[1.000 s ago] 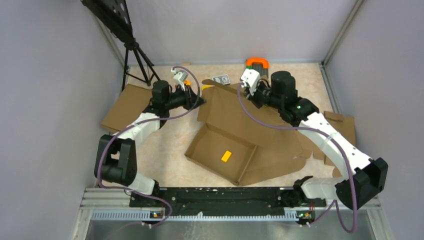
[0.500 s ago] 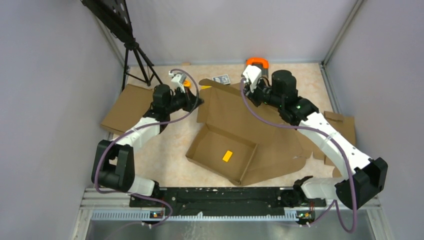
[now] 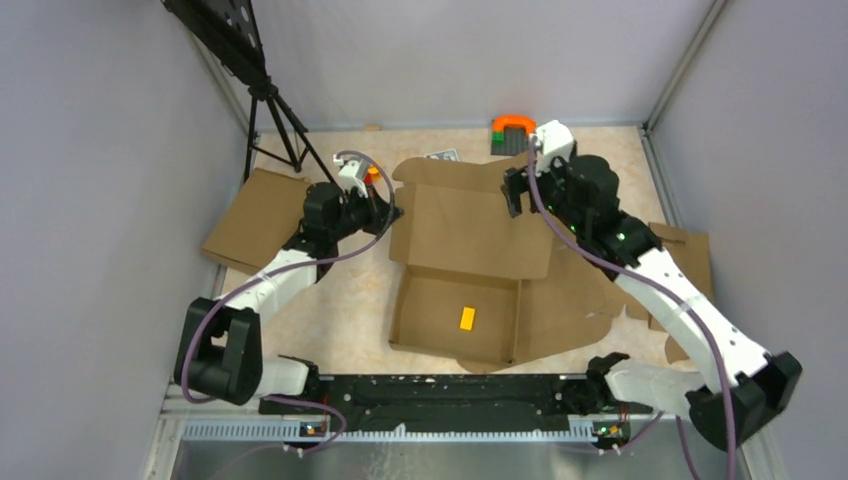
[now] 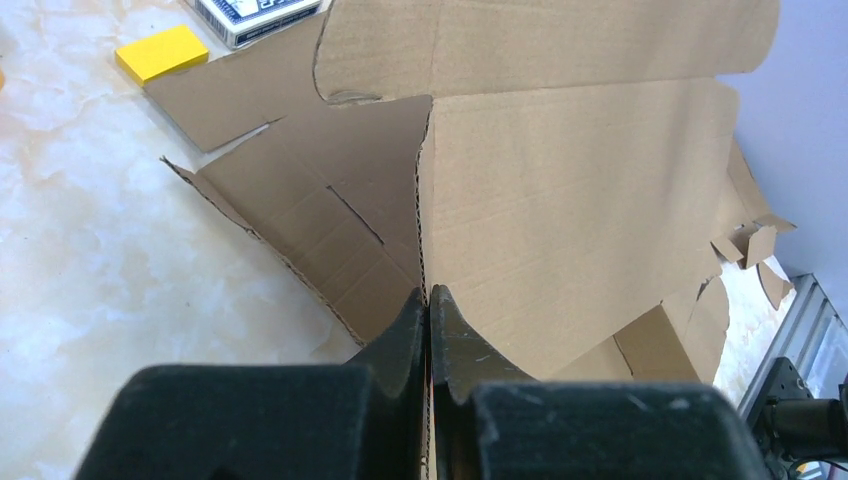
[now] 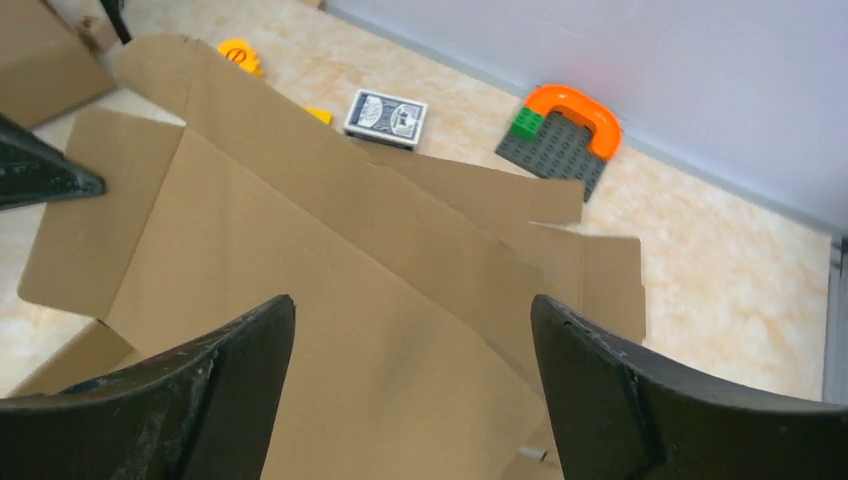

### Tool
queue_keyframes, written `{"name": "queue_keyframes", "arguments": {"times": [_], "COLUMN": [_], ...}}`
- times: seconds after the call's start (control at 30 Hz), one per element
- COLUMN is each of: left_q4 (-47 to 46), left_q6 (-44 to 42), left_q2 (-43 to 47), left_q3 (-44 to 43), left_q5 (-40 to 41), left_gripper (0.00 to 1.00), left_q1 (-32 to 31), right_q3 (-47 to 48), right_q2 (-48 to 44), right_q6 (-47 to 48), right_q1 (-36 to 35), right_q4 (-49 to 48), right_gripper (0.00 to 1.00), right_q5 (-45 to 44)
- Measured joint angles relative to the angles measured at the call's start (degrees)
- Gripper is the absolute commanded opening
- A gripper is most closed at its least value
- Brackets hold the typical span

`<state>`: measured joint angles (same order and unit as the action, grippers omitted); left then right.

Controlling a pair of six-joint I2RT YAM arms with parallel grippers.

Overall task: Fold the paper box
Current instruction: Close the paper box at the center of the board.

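While my left end effector (image 4: 428,300) pinches the left edge of the big brown cardboard paper box (image 3: 470,240) in the middle of the bench (image 3: 335,300), my right end effector (image 5: 410,300) hangs open over its back flap. I think I must fold that flap next. A second ago the right one was shut and the box sat crooked.

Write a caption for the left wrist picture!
Left gripper pinches a raised edge of the brown corrugated cardboard paper box; a flat yellow block lies beyond.
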<state>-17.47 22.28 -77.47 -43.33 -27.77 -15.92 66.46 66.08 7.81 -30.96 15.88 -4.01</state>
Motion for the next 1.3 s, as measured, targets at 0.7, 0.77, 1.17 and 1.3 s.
{"name": "queue_keyframes", "arguments": {"times": [0.7,0.77,1.17,1.3], "left_q4": [-1.79,-1.79,-0.87,-0.44], "left_q6": [-0.15,-0.17,-0.22,-0.02], "left_q2": [1.73,1.73,1.73,1.73], "left_q3": [1.14,1.14,1.11,0.98], "left_q5": [0.13,0.15,0.15,0.20], "left_gripper": [0.00,0.00,0.00,0.00], "left_q1": [-1.05,-1.05,-0.98,-0.92], "right_q3": [-23.52,-24.33,-26.73,-26.73], "right_q2": [-13.88,-13.29,-10.12,-11.08], "right_q6": [-32.15,-32.92,-33.90,-33.46], "right_q1": [12.79,13.09,15.23,15.45], "right_q4": [5.97,4.33,-3.89,-4.20], "right_gripper": [0.84,0.83,0.43,0.22], "right_q5": [-2.64,-3.48,5.60,7.34]}}
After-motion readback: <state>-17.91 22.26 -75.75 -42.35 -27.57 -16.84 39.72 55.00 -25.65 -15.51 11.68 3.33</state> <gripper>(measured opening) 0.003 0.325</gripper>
